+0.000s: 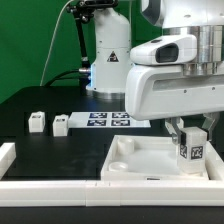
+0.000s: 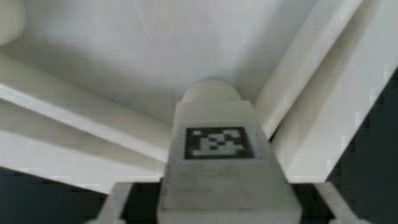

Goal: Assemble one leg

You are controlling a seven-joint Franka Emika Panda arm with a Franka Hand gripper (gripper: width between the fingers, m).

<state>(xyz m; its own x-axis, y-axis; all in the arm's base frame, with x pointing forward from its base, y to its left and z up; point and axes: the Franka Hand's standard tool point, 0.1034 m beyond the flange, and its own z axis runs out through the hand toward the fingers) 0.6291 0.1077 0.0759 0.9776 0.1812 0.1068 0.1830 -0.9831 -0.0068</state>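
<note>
My gripper [image 1: 190, 140] is shut on a leg [image 1: 192, 152], a small white post with a black-and-white tag on its face. It holds the leg upright over the near right corner of the large white square tray-like piece [image 1: 130, 165]. In the wrist view the leg [image 2: 219, 140] fills the middle, tag up, between my fingers [image 2: 134, 195], with the tray's white ribs [image 2: 107, 110] behind it. Two more legs [image 1: 37, 122] [image 1: 61, 125] lie on the black table at the exterior view's left.
The marker board [image 1: 108, 120] lies on the table behind the tray, before the arm's white base [image 1: 108, 60]. A white rail [image 1: 60, 190] runs along the front edge, with a short wall [image 1: 8, 153] at the exterior view's left.
</note>
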